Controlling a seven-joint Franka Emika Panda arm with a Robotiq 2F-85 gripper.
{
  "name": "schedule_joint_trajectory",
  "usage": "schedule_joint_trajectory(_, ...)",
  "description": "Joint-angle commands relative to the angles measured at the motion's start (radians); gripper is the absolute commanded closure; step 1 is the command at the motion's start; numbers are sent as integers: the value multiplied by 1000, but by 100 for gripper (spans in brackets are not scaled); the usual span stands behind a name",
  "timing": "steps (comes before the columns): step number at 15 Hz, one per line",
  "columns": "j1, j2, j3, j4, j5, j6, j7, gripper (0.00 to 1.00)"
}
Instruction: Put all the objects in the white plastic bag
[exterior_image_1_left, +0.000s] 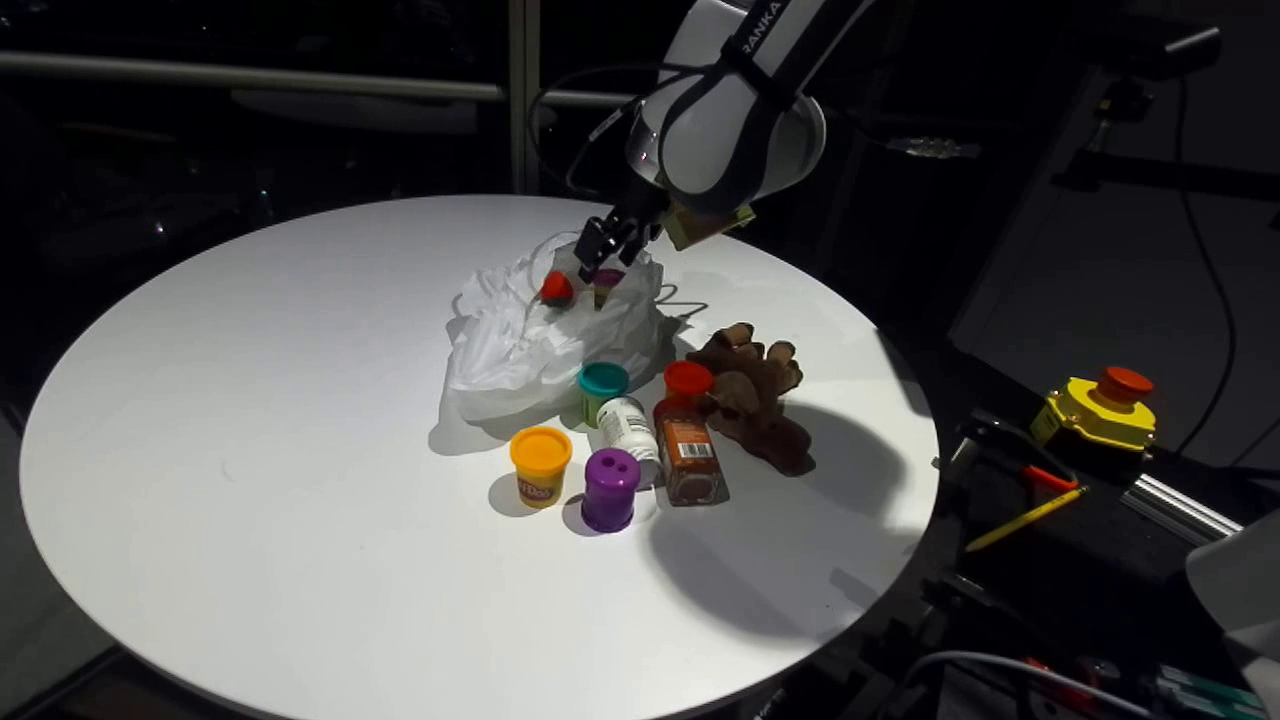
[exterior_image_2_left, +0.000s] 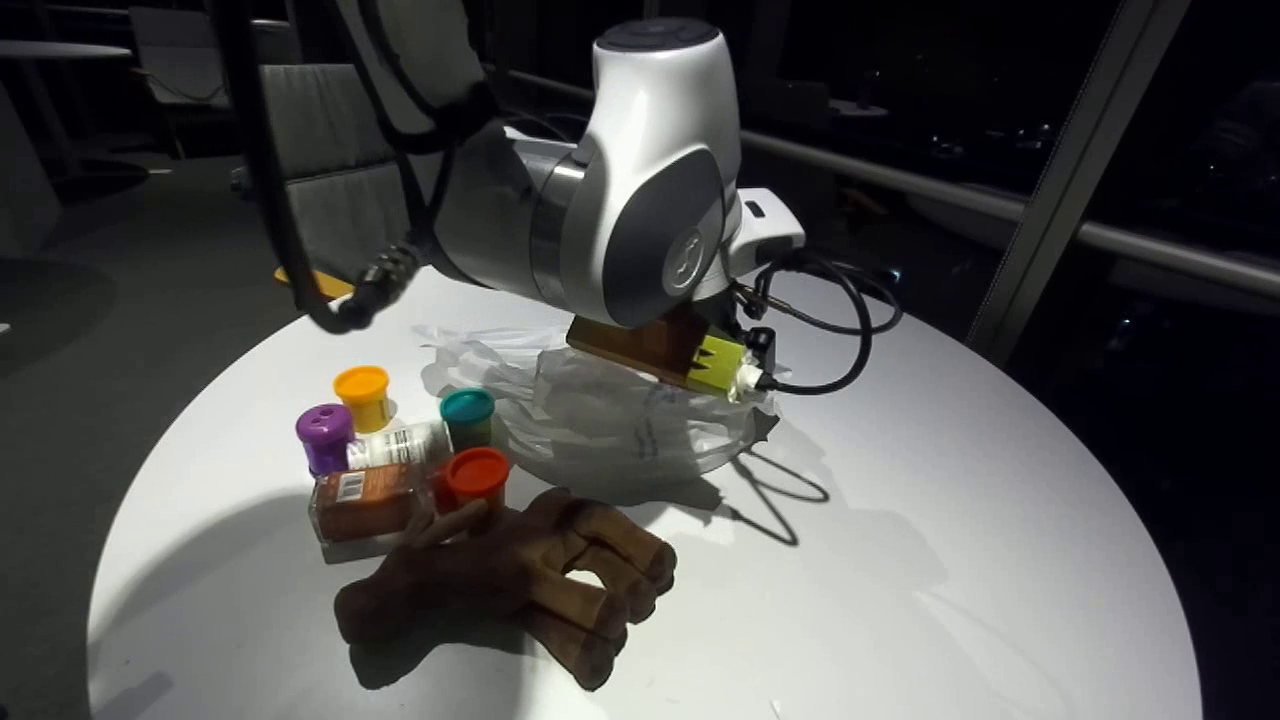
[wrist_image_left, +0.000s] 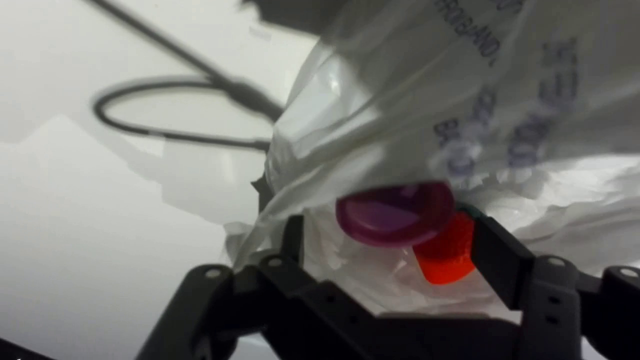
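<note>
Purple-topped tub (wrist_image_left: 395, 217) sits in the mouth of the white plastic bag (exterior_image_1_left: 520, 360), the gripper (wrist_image_left: 387, 232) spread clear on both sides, apparently to leave it near the red toy (wrist_image_left: 442, 257)

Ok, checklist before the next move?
1. Pincer open: ok, gaps either side of the purple-lidded tub.
2. Mouth of the white plastic bag open: ok, though its plastic partly covers that tub.
3. Red piece inside the bag: ok.
4. Purple-lidded tub settled: cannot tell.
5. Pincer free of bag plastic: cannot tell.
6. Everything bagged: not ok; yellow tub, teal tub and brown figure are on the table.
</note>
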Motion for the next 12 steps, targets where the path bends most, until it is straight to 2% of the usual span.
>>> schedule_joint_trajectory(1,31,-93,-5,-53,12,15,-1,0)
schedule_joint_trajectory(8,66,-298,11,-312,20,-81,15,0)
schedule_joint_trajectory(10,38,-319,48,-381,33,-98,3,0)
schedule_joint_trajectory(11,30,-316,61,-406,39,-94,-4,17)
schedule_joint_trajectory(12,22,-314,71,-435,43,-84,-11,26)
